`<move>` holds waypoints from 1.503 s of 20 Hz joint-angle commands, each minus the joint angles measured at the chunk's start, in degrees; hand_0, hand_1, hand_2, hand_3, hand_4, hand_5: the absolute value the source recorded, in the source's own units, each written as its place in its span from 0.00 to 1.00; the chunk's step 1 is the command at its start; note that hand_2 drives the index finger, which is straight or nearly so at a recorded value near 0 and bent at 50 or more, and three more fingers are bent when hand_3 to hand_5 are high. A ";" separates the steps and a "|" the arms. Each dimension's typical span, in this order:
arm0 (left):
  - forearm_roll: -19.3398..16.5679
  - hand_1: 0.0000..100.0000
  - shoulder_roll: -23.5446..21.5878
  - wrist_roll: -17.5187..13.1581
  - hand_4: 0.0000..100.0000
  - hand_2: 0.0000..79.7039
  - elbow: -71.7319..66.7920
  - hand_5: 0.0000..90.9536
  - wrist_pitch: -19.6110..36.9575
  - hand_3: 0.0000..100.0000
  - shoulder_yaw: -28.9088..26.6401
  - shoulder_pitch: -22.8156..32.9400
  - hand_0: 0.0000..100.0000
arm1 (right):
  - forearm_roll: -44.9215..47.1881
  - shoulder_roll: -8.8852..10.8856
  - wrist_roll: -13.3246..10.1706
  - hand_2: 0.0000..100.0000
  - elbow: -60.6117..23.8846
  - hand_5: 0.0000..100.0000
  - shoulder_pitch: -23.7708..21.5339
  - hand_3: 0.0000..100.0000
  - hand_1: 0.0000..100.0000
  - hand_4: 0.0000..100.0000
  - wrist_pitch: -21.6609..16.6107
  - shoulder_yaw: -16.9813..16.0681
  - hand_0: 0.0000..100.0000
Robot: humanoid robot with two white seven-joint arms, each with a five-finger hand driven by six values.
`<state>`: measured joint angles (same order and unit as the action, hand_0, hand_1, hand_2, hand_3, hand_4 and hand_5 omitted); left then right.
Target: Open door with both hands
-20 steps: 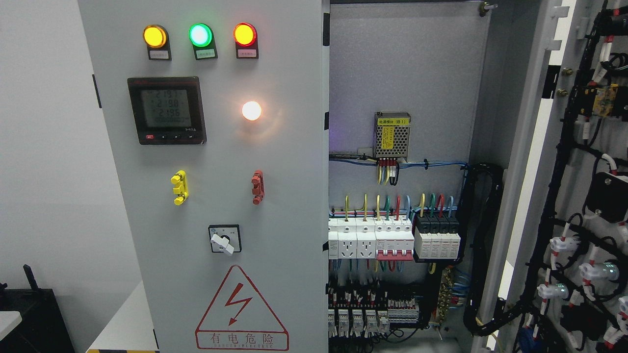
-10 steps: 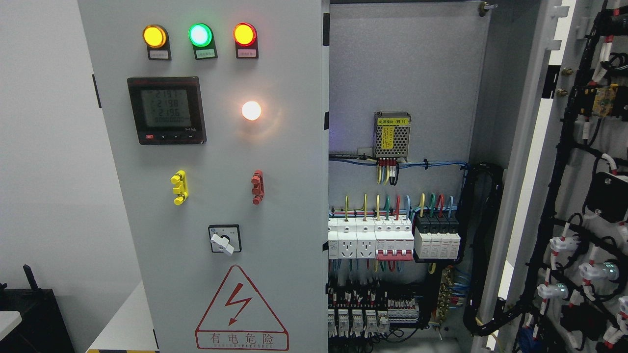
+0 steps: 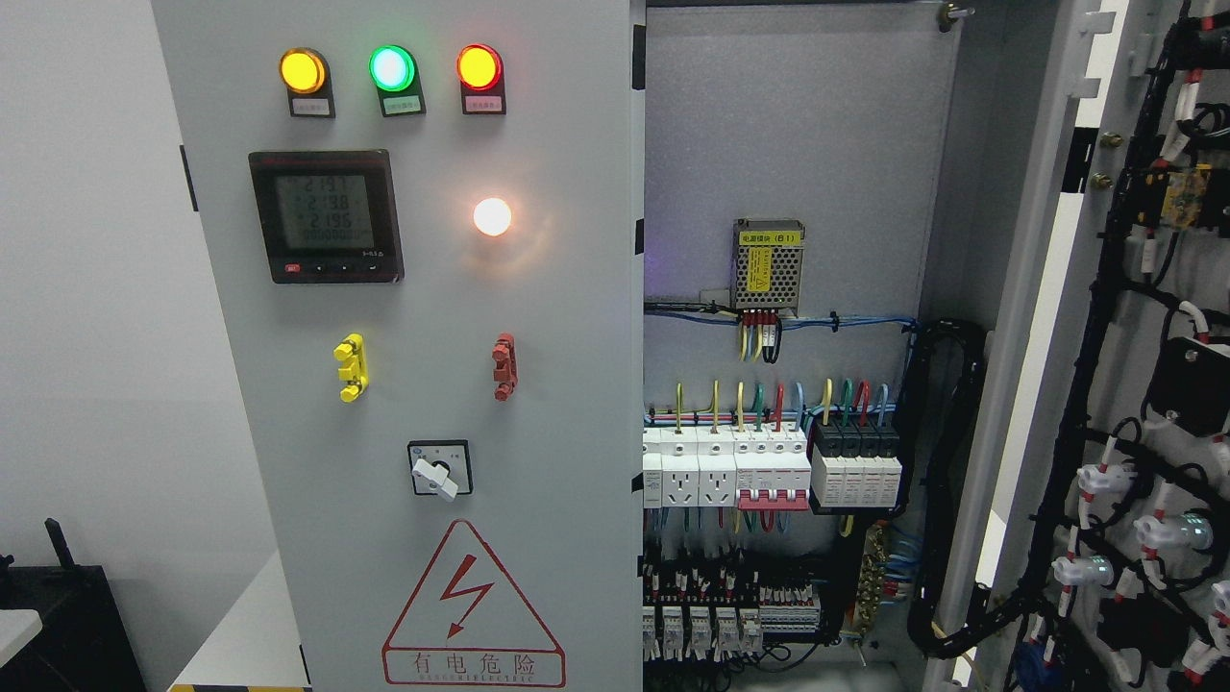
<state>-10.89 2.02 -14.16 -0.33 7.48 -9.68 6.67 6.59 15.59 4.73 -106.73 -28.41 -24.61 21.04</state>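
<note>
The right door (image 3: 1134, 384) stands swung wide at three o'clock, its inner face strung with black cable looms. The left door (image 3: 413, 336), smooth grey sheet metal, is shut, with three round lamps (image 3: 391, 69) at eleven o'clock. Between them the cabinet interior (image 3: 788, 288) shows white breakers (image 3: 769, 471). Neither robot hand appears, so their state cannot be told. A plain pale wall (image 3: 86, 288) lies at nine o'clock.

Counts on the cabinet's left door and in its open right bay

Three coloured indicator lamps (image 3: 391, 68) are seen in a row, with one white lamp (image 3: 492, 216) lit below them. One digital meter (image 3: 326, 215), two small handles, one yellow (image 3: 352, 367) and one red (image 3: 504, 366), one rotary switch (image 3: 440, 469) and one warning triangle (image 3: 473, 605) are counted. One power supply (image 3: 768, 266) is mounted inside.
</note>
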 commanded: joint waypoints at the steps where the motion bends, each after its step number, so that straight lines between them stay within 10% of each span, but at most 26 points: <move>1: -0.01 0.00 0.09 0.01 0.03 0.00 -1.61 0.00 -0.01 0.00 0.10 -0.08 0.00 | 0.09 0.41 0.01 0.00 -2.96 0.00 6.69 0.00 0.00 0.00 -0.09 1.46 0.00; 9: -0.01 0.00 0.09 0.01 0.03 0.00 -1.61 0.00 -0.01 0.00 0.10 -0.08 0.00 | 0.27 -0.64 0.01 0.00 -2.87 0.00 13.19 0.00 0.00 0.00 0.71 1.46 0.00; 23: -0.01 0.00 0.09 0.01 0.03 0.00 -1.61 0.00 -0.01 0.00 0.10 0.01 0.00 | 1.49 -7.94 -0.43 0.00 0.29 0.00 27.78 0.00 0.00 0.00 14.41 0.40 0.00; 30: -0.01 0.00 0.09 0.01 0.03 0.00 -1.61 0.00 -0.01 0.00 0.10 0.01 0.00 | 6.58 -7.85 -0.60 0.00 2.40 0.00 32.18 0.00 0.00 0.00 18.10 0.49 0.00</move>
<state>-10.90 2.11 -14.16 -0.02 7.48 -9.59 6.64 9.99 9.92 4.21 -106.96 -0.32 -7.73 21.70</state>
